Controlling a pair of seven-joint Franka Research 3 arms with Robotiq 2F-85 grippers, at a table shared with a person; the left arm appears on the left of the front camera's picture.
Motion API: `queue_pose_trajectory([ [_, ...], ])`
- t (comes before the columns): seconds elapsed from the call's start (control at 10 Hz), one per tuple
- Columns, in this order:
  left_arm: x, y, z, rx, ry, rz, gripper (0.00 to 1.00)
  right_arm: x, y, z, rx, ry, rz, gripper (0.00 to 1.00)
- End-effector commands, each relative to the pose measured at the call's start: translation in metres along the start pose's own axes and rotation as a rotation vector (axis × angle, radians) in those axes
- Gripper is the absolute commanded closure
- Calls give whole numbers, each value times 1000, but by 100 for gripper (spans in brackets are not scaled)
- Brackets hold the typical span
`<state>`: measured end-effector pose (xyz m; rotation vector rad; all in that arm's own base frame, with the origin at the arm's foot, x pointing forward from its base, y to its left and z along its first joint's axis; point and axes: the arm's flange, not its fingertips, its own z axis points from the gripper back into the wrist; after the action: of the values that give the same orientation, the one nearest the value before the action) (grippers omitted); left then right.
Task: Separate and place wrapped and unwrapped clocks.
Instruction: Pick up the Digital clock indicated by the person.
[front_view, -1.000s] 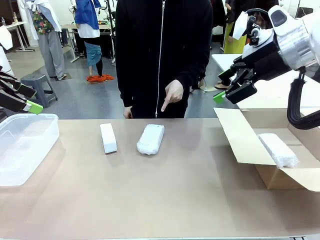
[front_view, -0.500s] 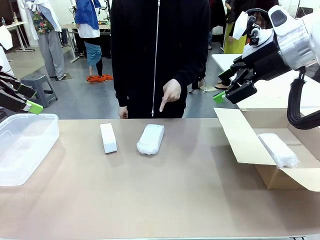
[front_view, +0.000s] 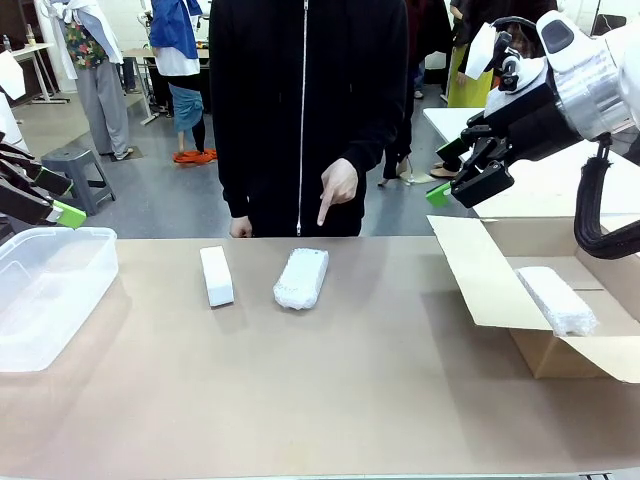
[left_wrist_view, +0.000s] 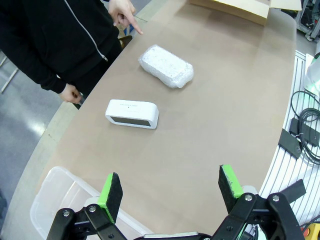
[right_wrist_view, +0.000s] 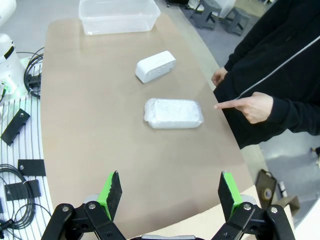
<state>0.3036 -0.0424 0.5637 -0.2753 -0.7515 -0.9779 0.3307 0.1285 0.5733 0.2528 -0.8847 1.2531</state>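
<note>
Picture edges cut off the left gripper (front_view: 70, 200), the clear tub (front_view: 70, 232) at the table's (front_view: 330, 390) left edge, and the cardboard box (front_view: 560, 357) opposite.

A clear plastic tub (front_view: 45, 290) sits at the left edge of the brown table (front_view: 350, 400) and an open cardboard box (front_view: 550, 362), flaps spread, at its right edge, while a person in a black zipped jacket (front_view: 300, 100) stands at the far edge, with a grey stool (front_view: 75, 165) on the floor beyond the far left corner.

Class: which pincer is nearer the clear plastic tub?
Left. The left pincer hovers by the tub's far rim; the right pincer hangs across the table, above the cardboard box.
</note>
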Motion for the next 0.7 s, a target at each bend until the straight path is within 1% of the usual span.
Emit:
queue_pose_trajectory([
  [0.0,-1,0,-1,-14,-10,-1,0,-2,0,0,5,-1,7,0],
  [0.6,-1,0,-1,-14,-10,-1,0,-2,0,0,5,-1,7,0],
])
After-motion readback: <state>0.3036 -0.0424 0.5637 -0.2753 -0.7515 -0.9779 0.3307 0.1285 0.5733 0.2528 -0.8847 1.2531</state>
